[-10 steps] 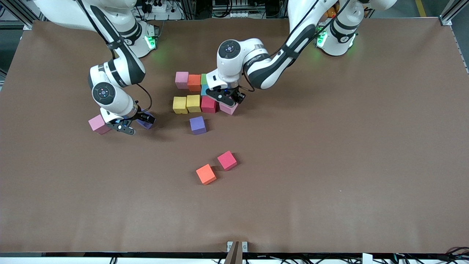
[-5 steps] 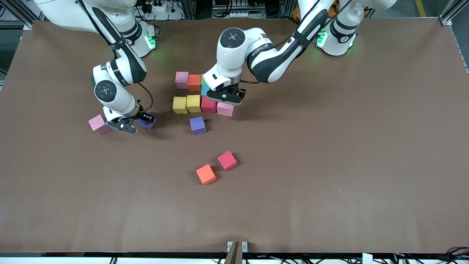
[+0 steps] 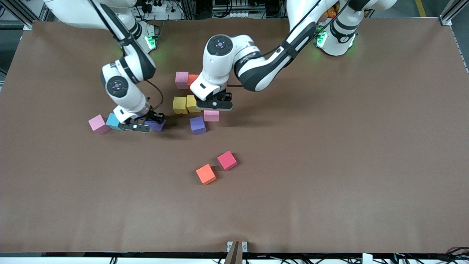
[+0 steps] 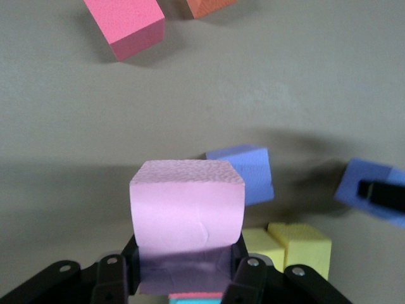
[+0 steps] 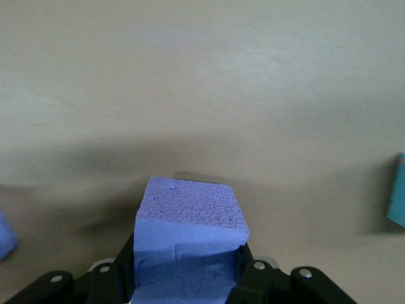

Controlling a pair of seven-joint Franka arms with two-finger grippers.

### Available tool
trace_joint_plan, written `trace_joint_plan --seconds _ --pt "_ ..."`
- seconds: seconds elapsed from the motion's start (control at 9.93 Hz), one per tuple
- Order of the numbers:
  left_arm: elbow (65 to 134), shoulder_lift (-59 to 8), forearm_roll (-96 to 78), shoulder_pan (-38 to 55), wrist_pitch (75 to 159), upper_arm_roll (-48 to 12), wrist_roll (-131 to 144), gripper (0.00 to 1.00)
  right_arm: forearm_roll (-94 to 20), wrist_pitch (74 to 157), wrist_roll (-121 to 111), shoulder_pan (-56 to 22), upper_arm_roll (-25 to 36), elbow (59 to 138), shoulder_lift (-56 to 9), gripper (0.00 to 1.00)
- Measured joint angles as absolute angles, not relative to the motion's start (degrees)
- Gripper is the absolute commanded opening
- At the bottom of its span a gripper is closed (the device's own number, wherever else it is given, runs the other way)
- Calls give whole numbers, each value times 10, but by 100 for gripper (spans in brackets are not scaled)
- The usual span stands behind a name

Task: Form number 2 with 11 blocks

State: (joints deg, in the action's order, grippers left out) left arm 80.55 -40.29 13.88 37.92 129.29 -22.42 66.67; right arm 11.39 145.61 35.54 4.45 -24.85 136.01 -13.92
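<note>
Left gripper (image 3: 212,108) clamps pink cube (image 3: 211,115) over purple cube (image 3: 198,125), yellow pair (image 3: 186,104) at its 10 o'clock. Right gripper (image 3: 141,126) clamps second purple cube (image 3: 157,125), blue cube (image 3: 113,121) and pale pink cube (image 3: 98,124) at 9 o'clock. Orange cube (image 3: 206,174) and crimson cube (image 3: 227,160) lie loose at 6 o'clock, close together.

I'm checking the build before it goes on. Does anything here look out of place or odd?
Two cubes lie apart from the build, nearer the front camera: a hot-pink cube and an orange cube, both askew. Otherwise the left gripper holds a pale pink cube and the right gripper a purple cube.
</note>
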Motion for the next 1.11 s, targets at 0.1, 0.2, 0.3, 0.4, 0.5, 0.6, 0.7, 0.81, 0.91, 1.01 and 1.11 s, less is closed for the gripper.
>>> trace_joint_plan --seconds 0.1,0.2,0.3,0.4,0.5,0.6,0.7,0.81,0.91,1.01,1.11 --pt "788 -414 139 396 1293 -207 682 0 114 1454 355 23 -249 1349 -140 0" --pt "779 -419 139 405 1293 -197 689 0 114 1453 355 6 -250 1341 -142 0" --pt "773 -419 139 402 1291 -193 689 0 114 1453 354 -9 -250 1334 -148 0" --pt "765 -418 136 390 1284 -192 674 0 114 1453 353 -24 -250 1327 -160 0" --pt "760 -416 122 377 1270 -192 634 0 114 1453 352 -39 -250 1323 -174 0" --pt "756 -412 97 361 1249 -192 579 0 115 1454 352 -53 -250 1320 -186 0" --pt "755 -407 77 346 1232 -192 536 0 118 1454 347 -62 -250 1317 -194 0" --pt "754 -402 69 333 1220 -192 509 0 122 1450 339 -64 -250 1315 -195 0" --pt "754 -398 69 328 1214 -192 495 2 123 1449 328 -64 -250 1314 -195 0" --pt "754 -398 69 328 1213 -193 484 3 124 1446 318 -64 -250 1313 -195 0" --pt "755 -398 69 329 1213 -193 470 3 125 1443 308 -64 -250 1313 -195 0"
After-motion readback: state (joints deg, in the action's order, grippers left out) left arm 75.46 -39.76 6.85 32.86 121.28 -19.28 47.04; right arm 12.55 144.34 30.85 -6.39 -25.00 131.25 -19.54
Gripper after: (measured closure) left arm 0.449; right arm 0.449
